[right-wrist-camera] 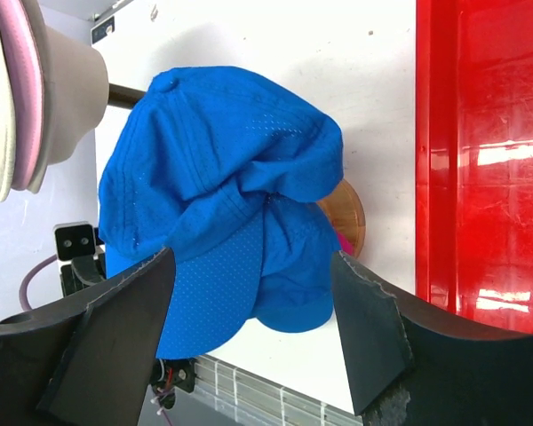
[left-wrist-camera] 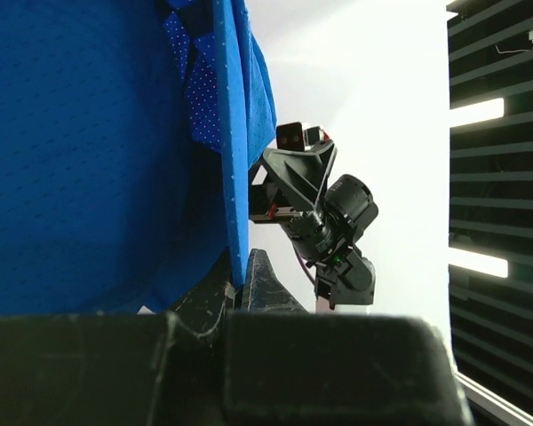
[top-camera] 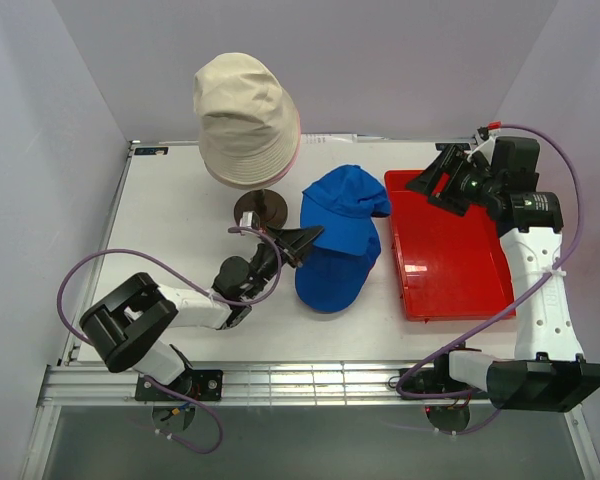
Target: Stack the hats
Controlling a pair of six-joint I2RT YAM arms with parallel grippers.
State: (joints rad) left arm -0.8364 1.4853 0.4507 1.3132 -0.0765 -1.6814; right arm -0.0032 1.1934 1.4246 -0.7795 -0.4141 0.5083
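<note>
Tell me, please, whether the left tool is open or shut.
Shut: the left tool pinches the edge of the blue cap.

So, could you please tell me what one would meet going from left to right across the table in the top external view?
beige bucket hat → blue cap → red tray

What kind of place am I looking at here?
Probably a robotics lab test cell: a white table enclosed by plain panels, a left arm and right arm bolted to its rail, and props like the blue cap.
</note>
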